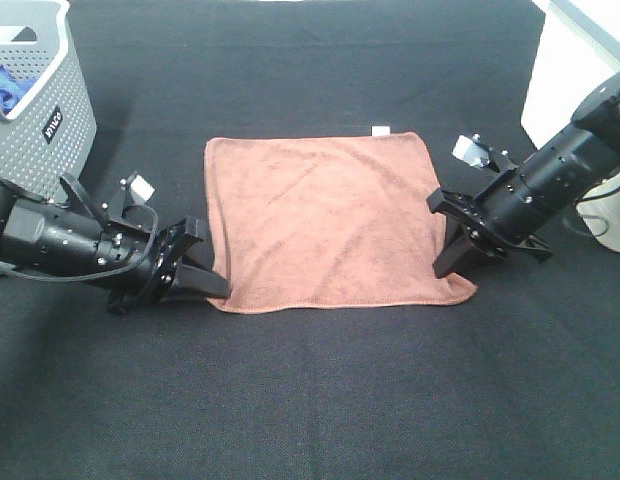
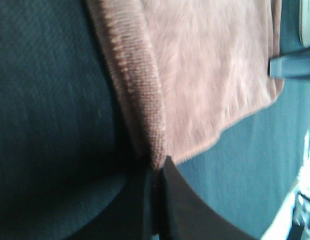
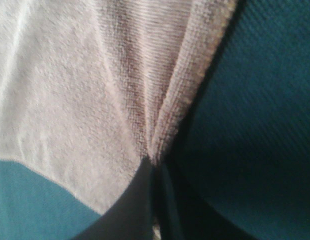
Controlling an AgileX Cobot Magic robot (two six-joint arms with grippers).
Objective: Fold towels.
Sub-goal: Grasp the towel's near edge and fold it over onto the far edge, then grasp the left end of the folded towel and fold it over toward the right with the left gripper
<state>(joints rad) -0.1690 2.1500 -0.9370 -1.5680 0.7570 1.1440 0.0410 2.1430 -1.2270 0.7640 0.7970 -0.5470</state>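
You are working on a black woven table cover (image 1: 310, 400) that fills nearly the whole view. A grey perforated basket (image 1: 45, 110) stands at its far left corner with a blue cloth (image 1: 5, 85) inside, and a white panel (image 1: 580, 60) stands at the far right. The reddish-brown towel (image 1: 325, 220) lies spread flat in the middle, its white tag (image 1: 380, 130) on the far edge. Your left gripper (image 1: 212, 283) is pinched tight on the near left corner. Your right gripper (image 1: 452, 265) is clamped on the right edge by the near corner (both wrist views show fabric bunched between closed jaws).
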